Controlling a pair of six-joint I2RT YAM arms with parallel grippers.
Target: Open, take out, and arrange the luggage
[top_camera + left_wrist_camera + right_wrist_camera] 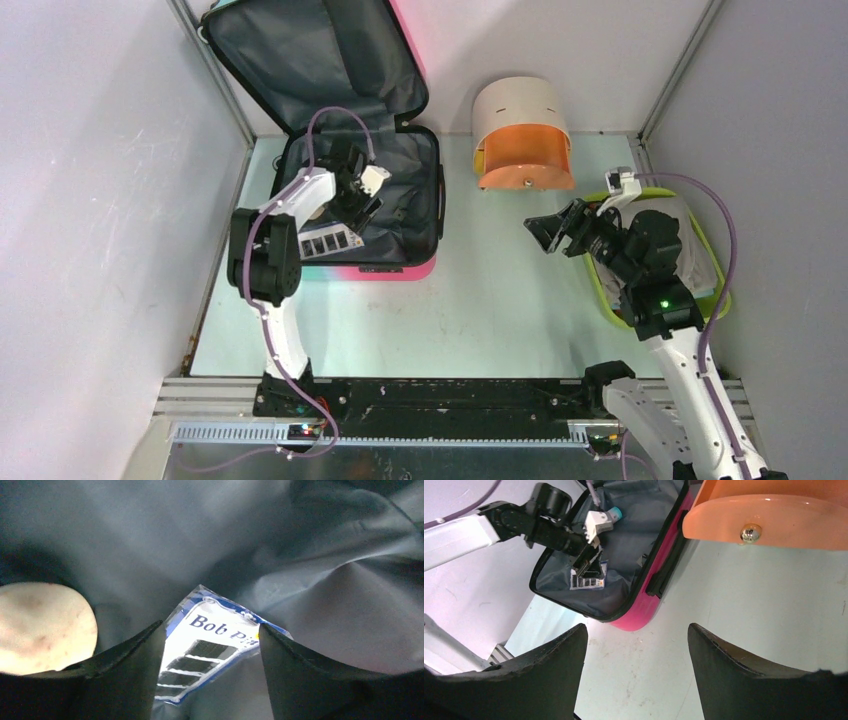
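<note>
The luggage (pixel 400 215) lies open at the back left, its lid (pixel 300 60) propped against the wall and its pink shell (pixel 644 616) facing the table. My left gripper (pixel 355 195) reaches down into the grey-lined base. A blue-and-white packet (pixel 210 642) printed "Bob Pin" lies on the lining there. The jaws stand apart on either side of the packet, and I see no squeeze on it. A pale round object (pixel 45 627) rests beside the left finger. My right gripper (pixel 550 230) hovers open and empty over the bare table (pixel 734 610).
A beige cylinder with an orange face (pixel 522 140) stands at the back centre, close to the suitcase's right side. A lime-green tray (pixel 712 262) holding pale cloth sits under the right arm. Grey walls close in on both sides.
</note>
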